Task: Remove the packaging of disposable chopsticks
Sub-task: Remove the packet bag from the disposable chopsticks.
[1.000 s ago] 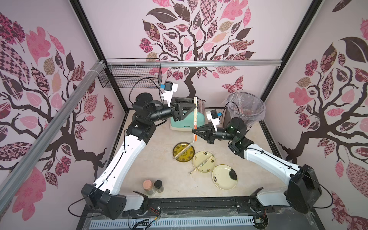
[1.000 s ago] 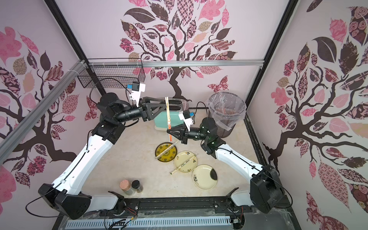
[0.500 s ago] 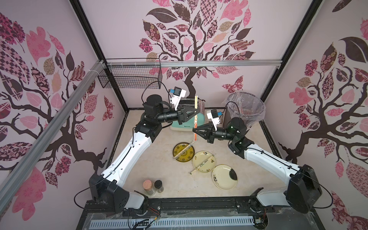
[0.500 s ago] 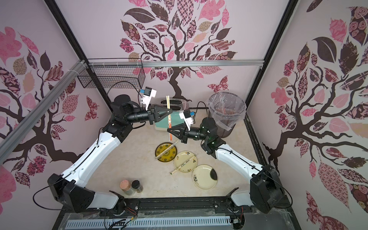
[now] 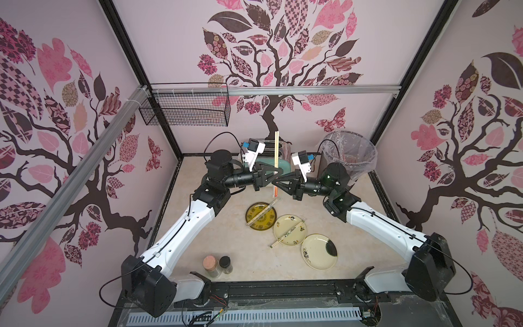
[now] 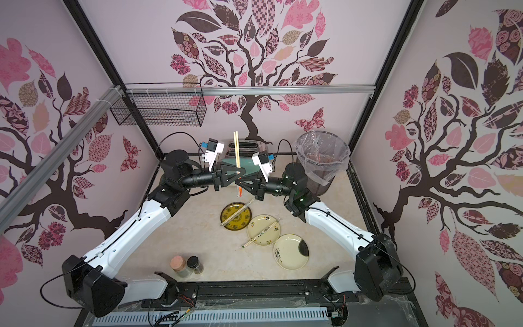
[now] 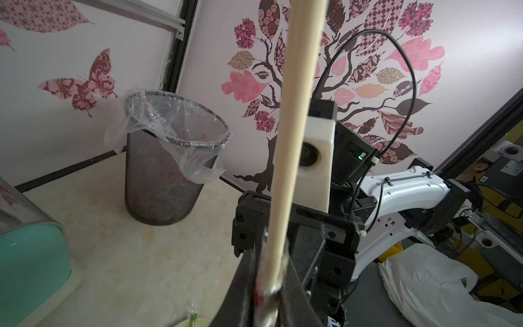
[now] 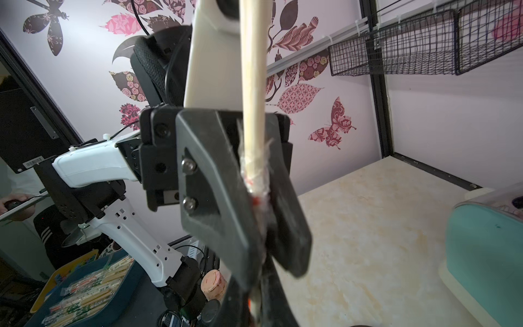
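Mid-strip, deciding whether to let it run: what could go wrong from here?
1. The left end effector clamps the chopsticks right where the sleeve is bunched; a pull may tear plastic rather than slide it off.
2. Both it and the right end effector grip low, so the tall bare end could pivot, or the pair drop onto or beside the plates.
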Tool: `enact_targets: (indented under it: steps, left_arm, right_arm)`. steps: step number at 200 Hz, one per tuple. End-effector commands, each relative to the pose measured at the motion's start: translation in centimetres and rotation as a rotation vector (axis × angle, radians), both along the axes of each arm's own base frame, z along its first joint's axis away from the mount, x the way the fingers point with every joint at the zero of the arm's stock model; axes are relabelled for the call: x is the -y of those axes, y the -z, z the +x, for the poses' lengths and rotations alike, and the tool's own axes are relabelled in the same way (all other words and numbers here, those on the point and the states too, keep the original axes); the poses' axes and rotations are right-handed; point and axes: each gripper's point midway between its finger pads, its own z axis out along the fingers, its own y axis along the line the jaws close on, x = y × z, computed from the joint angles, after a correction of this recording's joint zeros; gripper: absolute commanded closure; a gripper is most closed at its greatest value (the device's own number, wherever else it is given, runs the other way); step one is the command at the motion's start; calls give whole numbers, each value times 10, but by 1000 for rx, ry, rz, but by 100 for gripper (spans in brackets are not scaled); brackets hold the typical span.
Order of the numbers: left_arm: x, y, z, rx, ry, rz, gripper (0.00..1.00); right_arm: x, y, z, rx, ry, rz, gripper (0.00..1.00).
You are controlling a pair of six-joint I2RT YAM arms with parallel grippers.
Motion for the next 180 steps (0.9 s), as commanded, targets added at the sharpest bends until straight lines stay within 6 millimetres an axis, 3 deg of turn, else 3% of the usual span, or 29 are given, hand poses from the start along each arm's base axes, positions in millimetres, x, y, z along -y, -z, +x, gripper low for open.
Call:
enact_targets:
  steps: [1,32,81,99,180]
  left_arm:
    - [-3,3,-4,-31,-13,26,74]
    - [-7,-25,-8,4,12,32,59]
    - [-36,-55,13,24,-77,-27,42]
    - [-35,-57,19,22,-74,-28,42]
    - [-27,-49,36,-17,-48,-49,67]
  right_arm:
    - [2,-38,-6,127,-13,69,100]
    - [-1,-4,-11,58,-61,7,100]
    - [3,27,-22,10,-81,-46,100]
    - [3,31,-25,1,-93,-52,100]
    - [2,34,-28,-9,-119,-52,100]
